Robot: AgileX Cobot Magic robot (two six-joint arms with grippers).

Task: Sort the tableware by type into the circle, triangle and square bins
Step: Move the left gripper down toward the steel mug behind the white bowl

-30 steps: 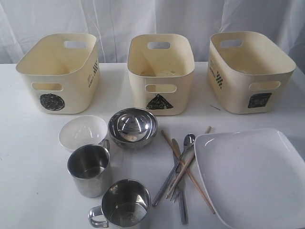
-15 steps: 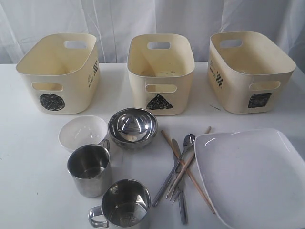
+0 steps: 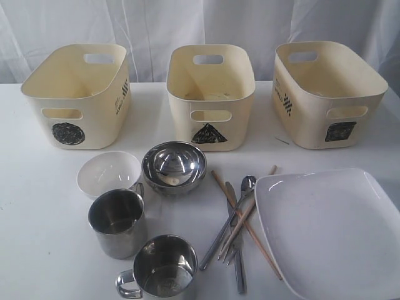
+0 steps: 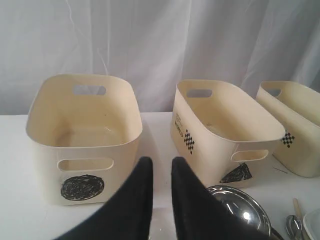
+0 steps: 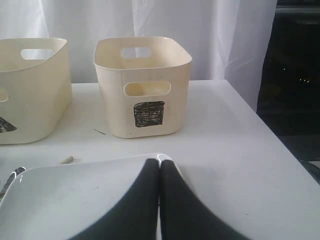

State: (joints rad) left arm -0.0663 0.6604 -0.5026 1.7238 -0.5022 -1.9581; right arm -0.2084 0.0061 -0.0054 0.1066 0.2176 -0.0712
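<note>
The 3 cream bins stand in a row at the back of the white table (image 3: 37, 206): the circle bin (image 3: 94, 128) on the left, the triangle bin (image 3: 181, 125) in the middle and the square bin (image 3: 306, 122) on the right. All the tableware lies in front of them, none of it in a bin.

The white bowl (image 3: 109, 172) touches the steel bowl (image 3: 174, 165) before the triangle bin. The 2 steel mugs stand upright nearer the front, one mug (image 3: 117, 222) just below the white bowl and the other mug (image 3: 164, 272) at the front edge. The spoon (image 3: 247, 184), fork (image 3: 232, 245), knife (image 3: 239, 275) and chopsticks (image 3: 265, 255) lie crossed in a loose heap beside the large white plate (image 3: 331, 231) on the right.

The left gripper (image 4: 159, 162) hangs facing the circle bin, its fingers a narrow gap apart and holding nothing. The right gripper (image 5: 160, 162) hangs over the plate, facing the square bin, its fingers pressed together on nothing.
</note>
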